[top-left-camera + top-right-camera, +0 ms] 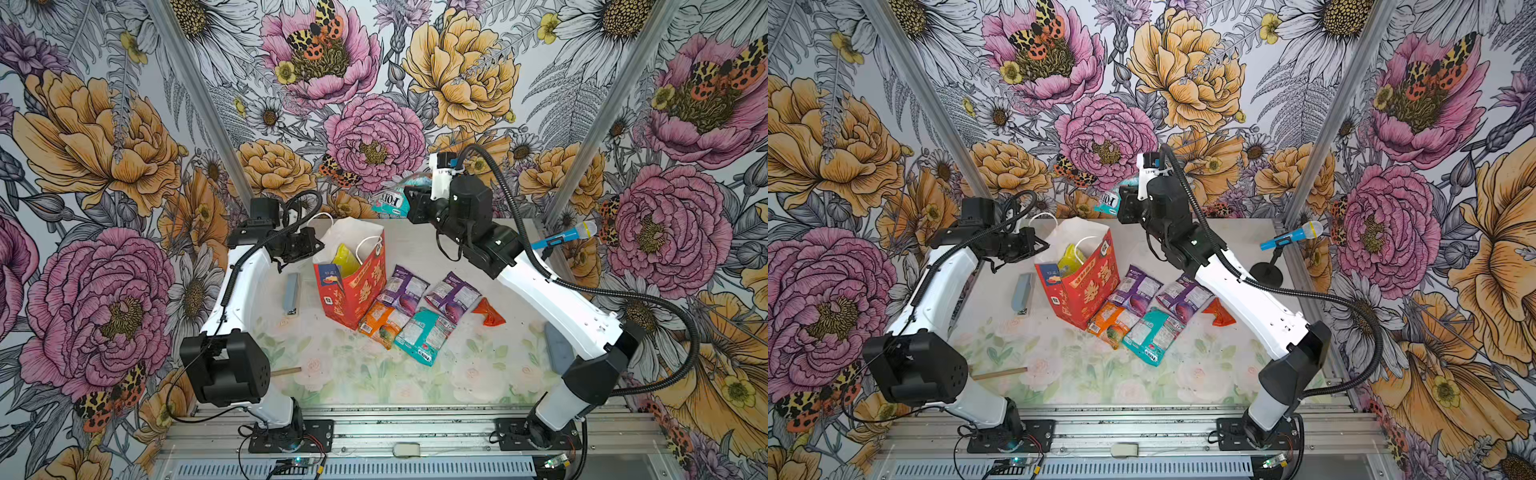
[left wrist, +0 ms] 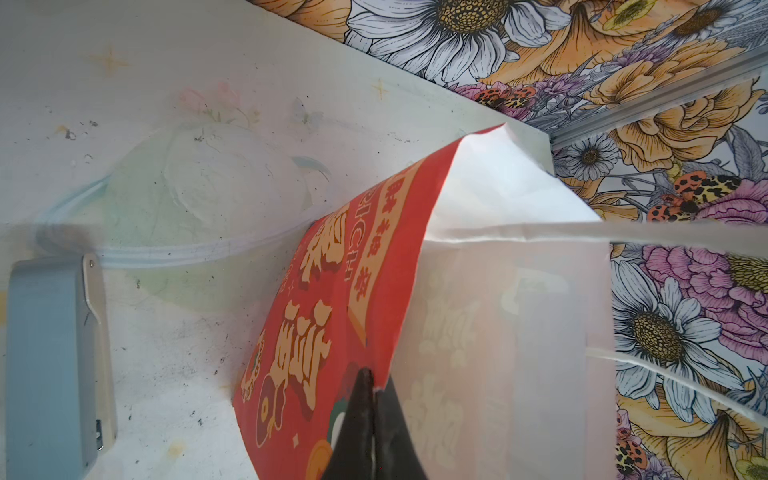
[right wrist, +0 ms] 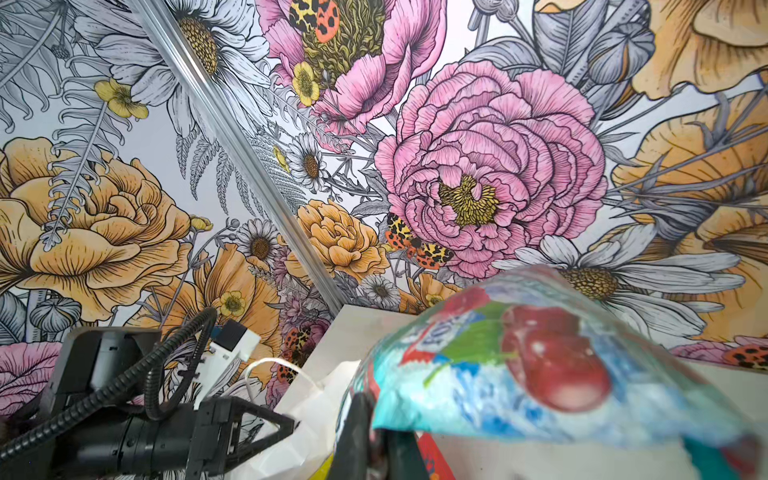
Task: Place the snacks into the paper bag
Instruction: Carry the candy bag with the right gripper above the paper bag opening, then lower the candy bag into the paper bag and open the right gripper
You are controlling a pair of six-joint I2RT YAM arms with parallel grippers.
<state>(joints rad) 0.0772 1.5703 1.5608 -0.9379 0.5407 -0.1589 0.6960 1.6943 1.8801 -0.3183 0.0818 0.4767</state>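
The right gripper [image 1: 409, 202] has its jaws clamped on one end of a teal FOX'S packet [image 1: 390, 201]. It holds the packet high in the air at about one o'clock from the mouth of the paper bag [image 1: 361, 297], and from where I stand not yet over it. The left gripper [image 2: 370, 390] is pinched shut on the bag's rim at its nine o'clock side, and that looks to be what holds the mouth wide and the bag upright. Inside, against the white lining, a yellow packet [image 1: 345, 258] stands on end. Whether anything lies under it I cannot tell. The rest are flat on the table [image 1: 415, 386], fanned out between three and five o'clock of the bag. An orange packet [image 1: 382, 322] touches the foot of the bag, and a second teal packet [image 1: 424, 334] lies just beside it. Two purple packets [image 1: 403, 291] [image 1: 451, 297] lie beyond them, and a small red-orange triangular packet [image 1: 490, 311] is farthest out. I'd call the job well short of half done, with one packet in, one on its way and five waiting. The grey block [image 1: 292, 293] at nine o'clock and the blue toy microphone [image 1: 565, 237] out at two o'clock are no part of it.
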